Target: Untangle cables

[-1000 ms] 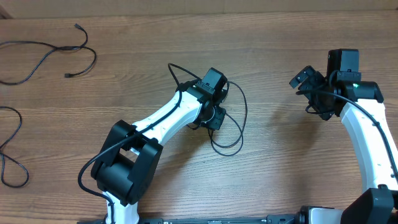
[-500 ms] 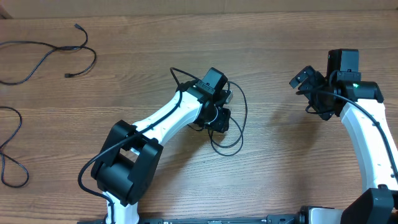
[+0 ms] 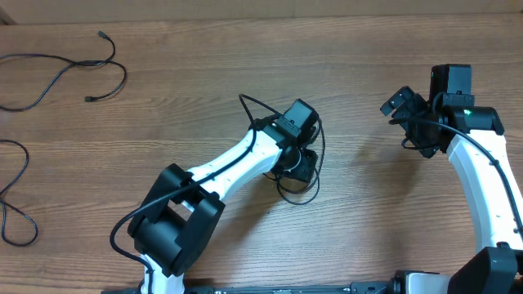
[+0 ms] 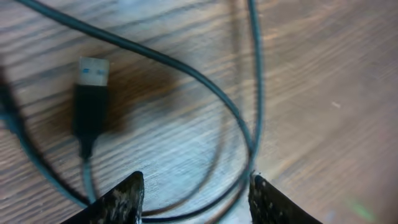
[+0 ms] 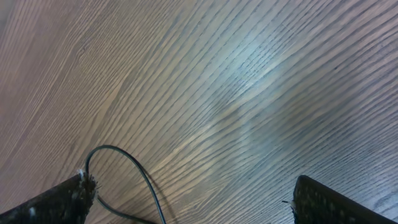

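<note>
The left gripper (image 4: 199, 200) is seen with its jaws parted to a middling gap, and nothing is clamped between them. It is held close over the wooden table (image 3: 204, 73), near the middle. Right in front of its fingertips (image 4: 132, 198) a thin black cable (image 4: 180, 70) is laid in a loose loop on the wood. One strand is carried down to just beside the other fingertip; whether it is touched cannot be told. Inside the loop the cable's USB plug (image 4: 91, 93) is found lying flat, its metal end pointed away from the gripper.

From overhead, that same loop is seen curling out past the gripper on the side toward the right arm.

Further out, the right gripper (image 5: 193, 200) is held with its jaws spread wide and nothing between them, well apart at the table's right side. A thin dark loop is glimpsed beside one fingertip; whose cord it is cannot be told.

Far off at the left edge, a second cable (image 3: 37, 55) and a third cable (image 3: 26, 163) are spread out, each lying separately.
</note>
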### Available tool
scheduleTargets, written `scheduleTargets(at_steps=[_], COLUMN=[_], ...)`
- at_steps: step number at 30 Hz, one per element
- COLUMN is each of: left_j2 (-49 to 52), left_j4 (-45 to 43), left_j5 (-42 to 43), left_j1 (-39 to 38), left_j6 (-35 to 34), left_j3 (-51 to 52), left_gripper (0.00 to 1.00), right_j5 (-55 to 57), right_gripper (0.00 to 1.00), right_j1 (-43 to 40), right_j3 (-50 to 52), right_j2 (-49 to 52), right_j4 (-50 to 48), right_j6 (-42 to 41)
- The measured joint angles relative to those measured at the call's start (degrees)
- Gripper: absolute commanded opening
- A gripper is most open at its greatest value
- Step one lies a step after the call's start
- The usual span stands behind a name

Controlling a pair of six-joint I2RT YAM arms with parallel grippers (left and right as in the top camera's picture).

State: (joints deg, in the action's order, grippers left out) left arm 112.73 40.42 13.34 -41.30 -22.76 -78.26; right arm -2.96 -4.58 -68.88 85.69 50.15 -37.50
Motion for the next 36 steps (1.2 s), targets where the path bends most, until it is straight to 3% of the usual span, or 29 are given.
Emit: scheduleTargets(at_steps=[7,20,25,29,36], left_j2=[0.0,0.0,0.0,0.0,0.0], left_j4=[-1.01,-2.32,0.46,5.27,8.26], left_j5=[-7.91,-10.71,-15.41,-18.12,-15.78], left_j1=[-2.25,-4.11,-3.89,-0.61,4.92], left_j6=[-4.9,-7.34,-7.98,-10.97,-12.31], left_j3=[0.0,0.0,0.0,-0.09,-0.11], left_gripper=[0.55,0.54,0.55,0.59,0.66], right_j5=[0.02,0.02,0.02,0.02,0.02], right_gripper=[1.0,1.0,1.0,1.0,1.0], right_j1=[0.0,0.0,0.0,0.0,0.0], right_j3=[0.0,0.0,0.0,0.0,0.0], right_j2=[0.0,0.0,0.0,0.0,0.0], right_j4=[-0.02,-0.02,0.0,-0.02,-0.02], right_j6=[0.04,0.04,0.0,0.02,0.0])
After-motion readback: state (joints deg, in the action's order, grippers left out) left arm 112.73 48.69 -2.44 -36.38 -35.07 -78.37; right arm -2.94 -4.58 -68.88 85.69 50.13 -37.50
